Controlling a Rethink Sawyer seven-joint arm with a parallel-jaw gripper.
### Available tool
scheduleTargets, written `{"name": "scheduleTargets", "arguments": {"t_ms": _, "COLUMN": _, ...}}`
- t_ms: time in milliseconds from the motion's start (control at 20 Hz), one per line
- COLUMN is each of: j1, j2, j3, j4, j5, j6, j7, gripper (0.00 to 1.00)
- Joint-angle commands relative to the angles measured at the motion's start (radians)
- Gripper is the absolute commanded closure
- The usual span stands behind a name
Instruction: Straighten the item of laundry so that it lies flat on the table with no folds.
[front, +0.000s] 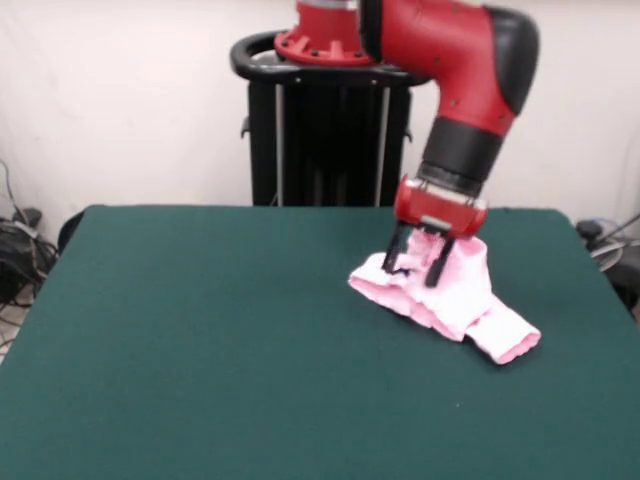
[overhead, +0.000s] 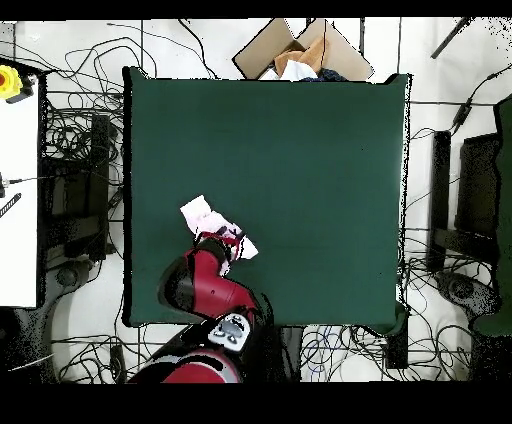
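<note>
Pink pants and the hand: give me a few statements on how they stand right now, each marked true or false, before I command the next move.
1. The pink pants lie flat and fully spread on the table. False: they are bunched and creased, with one leg trailing toward the table's front.
2. The hand is down at the pants, its dark fingers against the fabric. True.
3. The pants sit at the middle of the table. False: the overhead view shows them close to the edge on the robot's side.
4. An open cardboard box stands beyond the table's far edge from the robot. True.
5. The pants hang over the table's edge. False: they rest wholly on the green top.
</note>
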Motion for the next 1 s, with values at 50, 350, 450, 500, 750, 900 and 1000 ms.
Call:
{"name": "scheduleTargets", "arguments": {"t_ms": 50, "j1": -0.012, "j2": 0.120, "j3": 0.143, "j4": -0.004, "j5": -0.015, "j6": -0.116, "j7": 0.346, "gripper": 0.00}}
{"name": "scheduleTargets", "arguments": {"t_ms": 350, "j1": -0.027, "j2": 0.095, "j3": 0.163, "j4": 0.000, "j5": 0.020, "j6": 0.001, "j7": 0.288, "gripper": 1.00}}
{"name": "scheduleTargets", "arguments": {"t_ms": 450, "j1": -0.035, "j2": 0.044, "j3": 0.161, "j4": 0.008, "j5": 0.033, "j6": 0.099, "j7": 0.248, "gripper": 1.00}}
{"name": "scheduleTargets", "arguments": {"t_ms": 500, "j1": -0.037, "j2": 0.023, "j3": 0.158, "j4": 0.011, "j5": 0.038, "j6": 0.137, "j7": 0.235, "gripper": 1.00}}
{"name": "scheduleTargets", "arguments": {"t_ms": 750, "j1": -0.015, "j2": -0.046, "j3": 0.106, "j4": -0.006, "j5": 0.053, "j6": 0.264, "j7": 0.191, "gripper": 1.00}}
{"name": "scheduleTargets", "arguments": {"t_ms": 900, "j1": -0.045, "j2": -0.081, "j3": 0.077, "j4": -0.018, "j5": 0.006, "j6": 0.283, "j7": 0.166, "gripper": 1.00}}
{"name": "scheduleTargets", "arguments": {"t_ms": 1000, "j1": -0.086, "j2": -0.087, "j3": 0.057, "j4": -0.035, "j5": -0.051, "j6": 0.242, "j7": 0.135, "gripper": 1.00}}
